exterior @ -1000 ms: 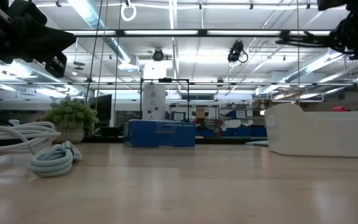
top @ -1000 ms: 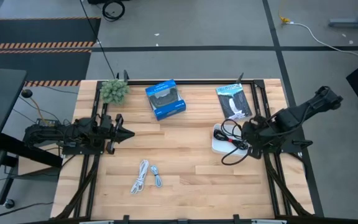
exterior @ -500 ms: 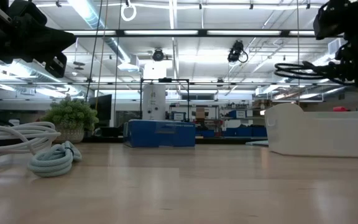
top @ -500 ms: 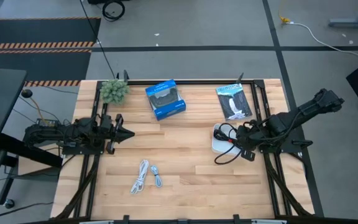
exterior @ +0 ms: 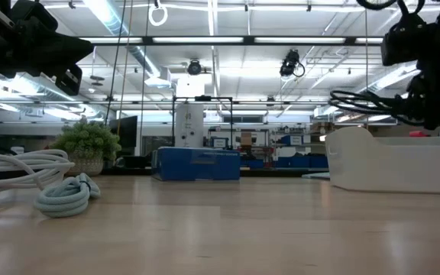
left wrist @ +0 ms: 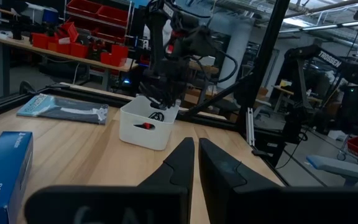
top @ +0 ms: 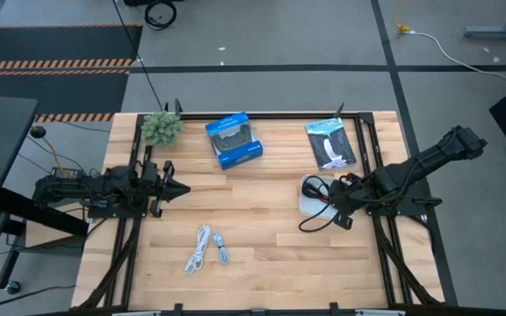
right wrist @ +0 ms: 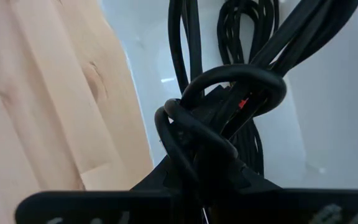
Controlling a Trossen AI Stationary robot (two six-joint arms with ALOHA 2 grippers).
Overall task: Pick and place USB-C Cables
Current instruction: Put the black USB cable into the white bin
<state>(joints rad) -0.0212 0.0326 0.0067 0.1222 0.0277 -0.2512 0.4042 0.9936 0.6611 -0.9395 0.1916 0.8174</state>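
My right gripper [top: 334,204] is over the white bin [top: 309,200] at the right side of the table [top: 271,237], clamped on a black cable [top: 316,217] whose loops spill over the bin's near edge and hang above the wood. In my right wrist view the black cable [right wrist: 222,106] knots up right at my fingers, and a second black cable [right wrist: 244,37] lies coiled inside the white bin [right wrist: 328,112] below it, with a small red mark showing among the strands. From the low view the held loops [exterior: 373,103] dangle just above the bin [exterior: 396,160] rim. My left gripper [top: 176,189] waits at the left side of the table, fingers pressed together, nothing in them; its wrist view shows the two dark fingers [left wrist: 178,167] meeting, pointed across at the bin [left wrist: 146,124]. The white cable [top: 198,248] and the pale blue-grey cable [top: 221,249] lie side by side on the wood near the front edge, well apart from the bin. A blue box [top: 234,140], a small plant [top: 161,128] and a dark packet [top: 330,143] sit along the far edge.
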